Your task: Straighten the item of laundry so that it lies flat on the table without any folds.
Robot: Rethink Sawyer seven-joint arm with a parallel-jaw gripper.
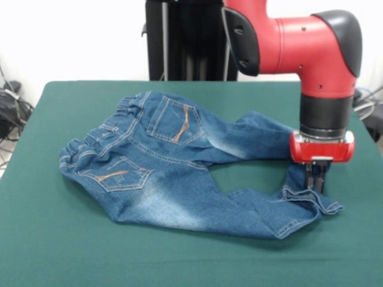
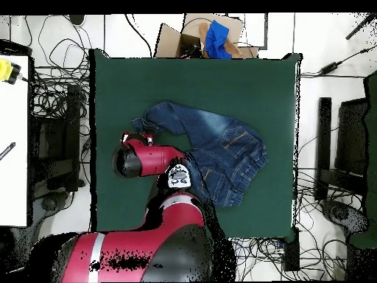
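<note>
Jeans (image 1: 179, 173) lie rumpled, claw (image 1: 316, 179) on leg hem.

In the front view the gripper (image 1: 316, 182) shows with its dark fingers pressed down at the cuffs of the jeans (image 1: 179, 173), and it is too small to tell if they are closed on the cloth or only touching it. In the overhead view the red arm (image 2: 151, 160) covers the gripper but the end of the leg shows just past it. The near corners of the table (image 1: 48, 251) are cut off by the bottom edge of the front view.
</note>
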